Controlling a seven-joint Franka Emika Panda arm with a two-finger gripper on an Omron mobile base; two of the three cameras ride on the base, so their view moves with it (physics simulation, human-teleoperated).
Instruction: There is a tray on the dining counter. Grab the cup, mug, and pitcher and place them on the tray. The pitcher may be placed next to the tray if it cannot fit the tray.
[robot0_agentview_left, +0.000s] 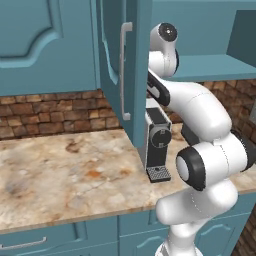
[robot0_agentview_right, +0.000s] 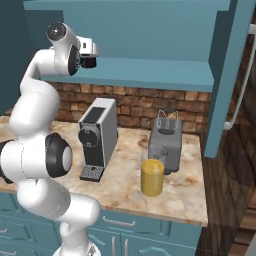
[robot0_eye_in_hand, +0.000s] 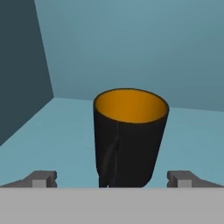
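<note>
The mug (robot0_eye_in_hand: 129, 135), black with an orange inside, stands upright on the blue shelf (robot0_eye_in_hand: 52, 135) inside an open wall cabinet. Its small handle faces the hand camera. My gripper (robot0_eye_in_hand: 112, 179) is open, with one fingertip on each side of the mug's base and a gap to both. My hand (robot0_agentview_right: 86, 52) reaches into the cabinet at shelf height. The pitcher (robot0_agentview_right: 152, 176), clear glass with orange-yellow liquid, stands on the kitchen counter (robot0_agentview_right: 180, 195) in front of a toaster. The cup, the tray and the dining counter are out of view.
A coffee machine (robot0_agentview_right: 97, 137) stands on the stone counter below my arm, with a grey toaster (robot0_agentview_right: 166, 142) to its right. Open cabinet doors (robot0_agentview_left: 122, 70) hang on both sides of the shelf. A brick wall backs the counter.
</note>
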